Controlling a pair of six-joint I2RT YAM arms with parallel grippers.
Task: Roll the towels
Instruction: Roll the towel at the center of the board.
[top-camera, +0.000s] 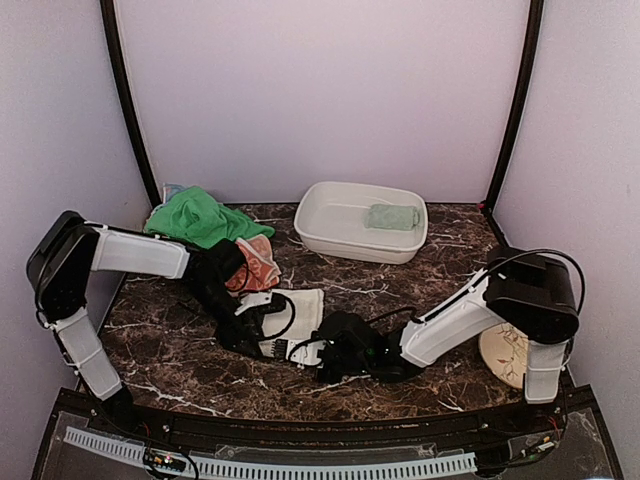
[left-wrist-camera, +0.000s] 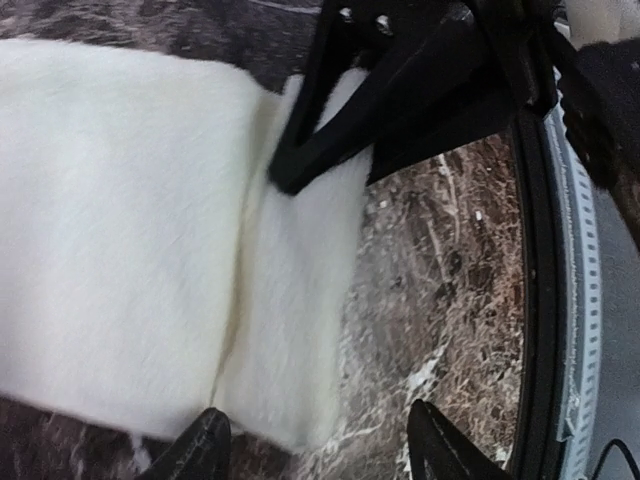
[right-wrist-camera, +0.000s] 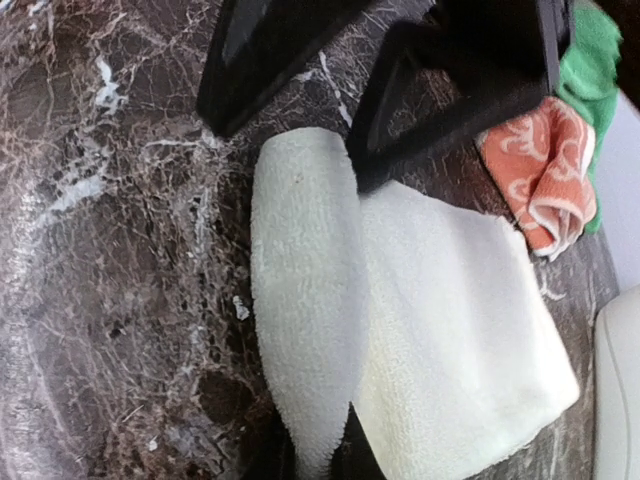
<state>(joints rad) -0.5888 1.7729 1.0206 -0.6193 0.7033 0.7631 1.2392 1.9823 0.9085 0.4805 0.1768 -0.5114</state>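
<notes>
A cream-white towel (top-camera: 303, 308) lies flat on the marble table (top-camera: 180, 360), its near edge turned over into a thick fold (right-wrist-camera: 305, 290). My right gripper (right-wrist-camera: 318, 462) is shut on one end of that fold. My left gripper (left-wrist-camera: 318, 452) hovers over the fold's other end, open, its fingers (left-wrist-camera: 200, 450) straddling the towel's edge (left-wrist-camera: 290, 300) without holding it. The right gripper's fingers (left-wrist-camera: 330, 130) show dark at the top of the left wrist view. Farther back lie a bright green towel (top-camera: 195, 215) and an orange swirl-patterned towel (top-camera: 258, 262). A sage-green towel (top-camera: 392, 216) rests inside the basin.
A white plastic basin (top-camera: 345, 235) stands at the back middle of the table. A round floral plate (top-camera: 503, 352) sits at the right edge under my right arm. Both arms meet low over the table's near middle. Walls close in the back and sides.
</notes>
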